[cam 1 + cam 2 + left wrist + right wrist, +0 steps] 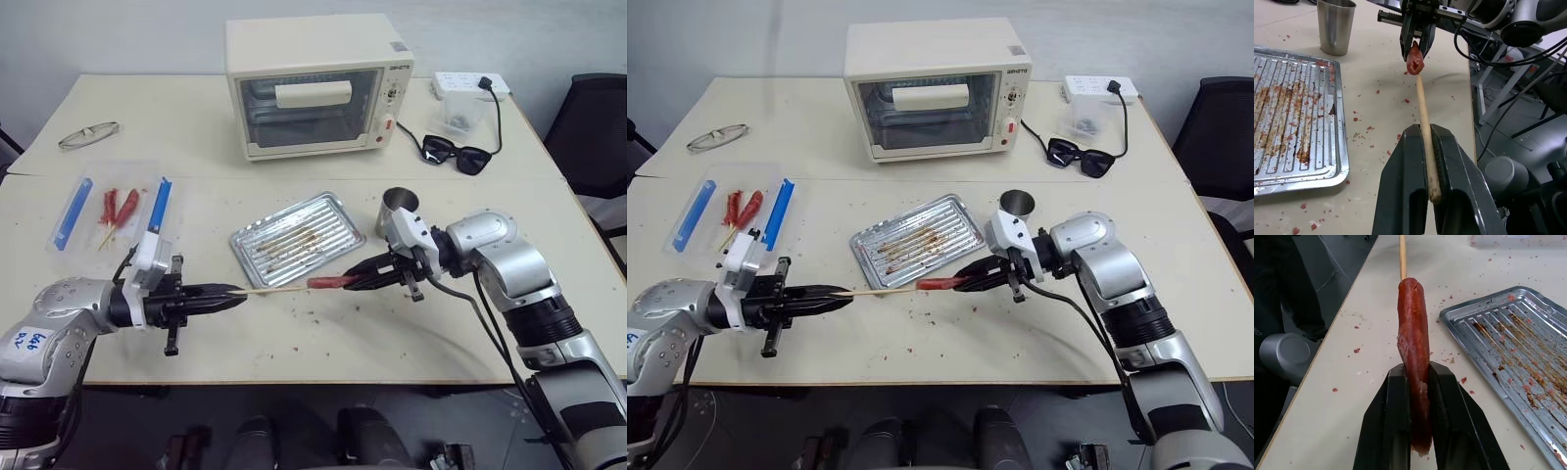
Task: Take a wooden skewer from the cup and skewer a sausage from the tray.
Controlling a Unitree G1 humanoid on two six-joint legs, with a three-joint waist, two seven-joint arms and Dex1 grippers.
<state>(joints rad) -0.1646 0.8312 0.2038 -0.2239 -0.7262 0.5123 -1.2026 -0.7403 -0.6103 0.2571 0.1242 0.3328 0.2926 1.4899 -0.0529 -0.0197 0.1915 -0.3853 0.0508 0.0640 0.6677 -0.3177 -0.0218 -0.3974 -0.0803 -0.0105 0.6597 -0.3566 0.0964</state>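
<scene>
The sausage point(326, 282) is hanging in the air, just above the table point(411, 333) and in front of the tray point(297, 238). It is lying almost flat, with one end pointing at the robot's left side. The right gripper point(355, 281) is squeezing it between its two black fingers point(1396, 431), closed tight on the back half. The red front half is sticking out past the fingertips.

The wooden skewer point(275, 289) is meeting that free end of the sausage. In the left wrist view the tip of the stick is going right into the red end point(1414, 61). The left gripper point(235, 291) is pinching the other end of the stick, its fingers point(1403, 196) shut tight on it. So the stick is making a straight line between the two grippers, just in front of the near edge of the tray.

The tray is sitting flat on the table with brown crumbs and stains in its ribs. The cup point(400, 211) is standing upright just beside the tray's right end, behind the right gripper. Small red bits are lying on the table around the tray.

Farther back, a small cream oven point(315, 86) is standing in the middle of the table. Dark sunglasses point(457, 153) and a white power strip point(470, 84) are lying to its right. A clear plastic box with blue edges point(116, 211), holding two red sausages, is lying on the left side. A pair of clear glasses point(88, 134) is lying behind it.
</scene>
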